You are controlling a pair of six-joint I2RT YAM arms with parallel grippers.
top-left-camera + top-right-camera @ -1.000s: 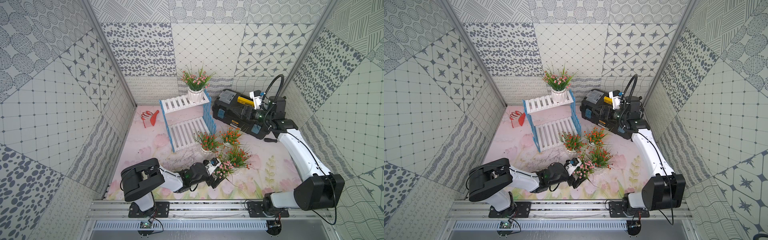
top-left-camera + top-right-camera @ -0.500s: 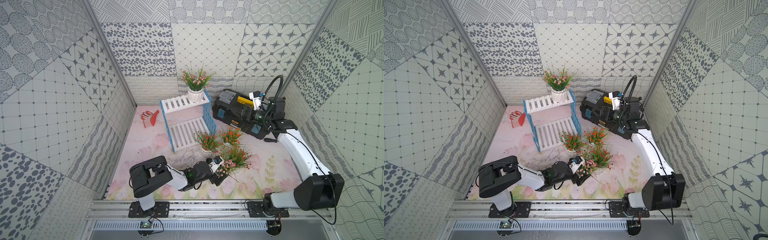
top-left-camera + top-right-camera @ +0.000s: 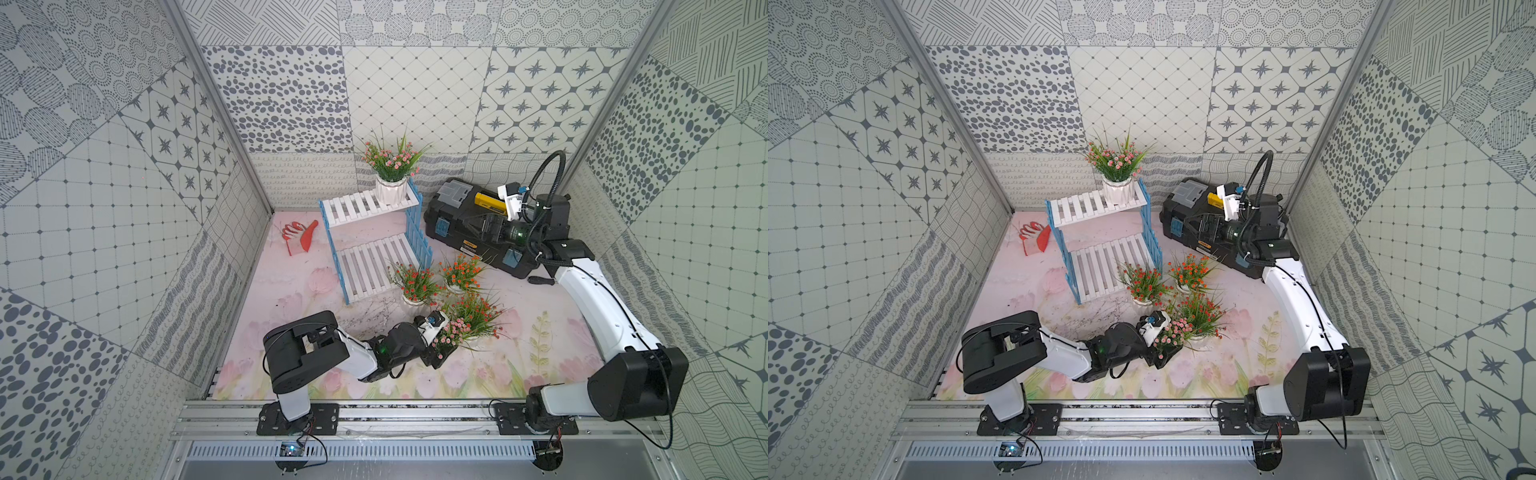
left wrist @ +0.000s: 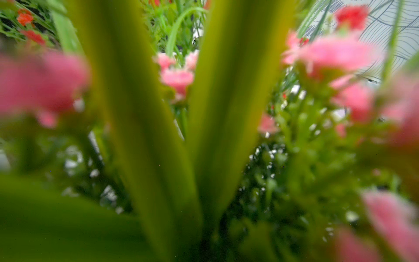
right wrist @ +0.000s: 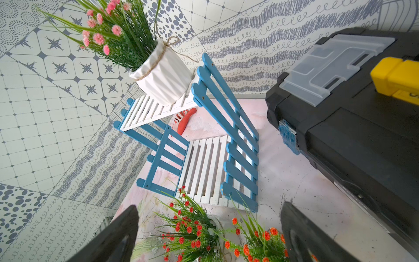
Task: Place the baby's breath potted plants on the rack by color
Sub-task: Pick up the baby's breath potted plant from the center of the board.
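Currently, your left claw (image 3: 444, 344) sits low over the pink floral worktop (image 3: 540, 340). It is buried in the green grassy leaves of the front pale pink-blossomed artificial plant (image 3: 452, 332).

Both top views show this position, but foliage hides the jaws and the pot. You cannot tell whether the claw has closed. The left wrist view shows only blurred green blades and pink blossoms (image 4: 335, 54), with no fingers.

The second pale pink-blossomed plant, in a white ribbed pot (image 3: 391, 189), stands upright on the upper shelf of the two-tier rack with white slats and light-blue picket sides (image 3: 370, 259). It is at the end nearest the black toolbox with the yellow handle (image 3: 457, 216). Only the right wrist view shows the twine (image 5: 167, 45) tied round that pot's rim.

Three more plants stand clustered on the worktop:
- the orange-red plant by the rack (image 3: 415, 284);
- the orange-red plant by the toolbox (image 3: 459, 270);
- the orange-red plant beside the left claw (image 3: 476, 313).

Your right claw (image 5: 209, 206) is raised near the toolbox. Only its wrist view shows its two black fingers (image 5: 113, 238), spread apart with nothing between them.
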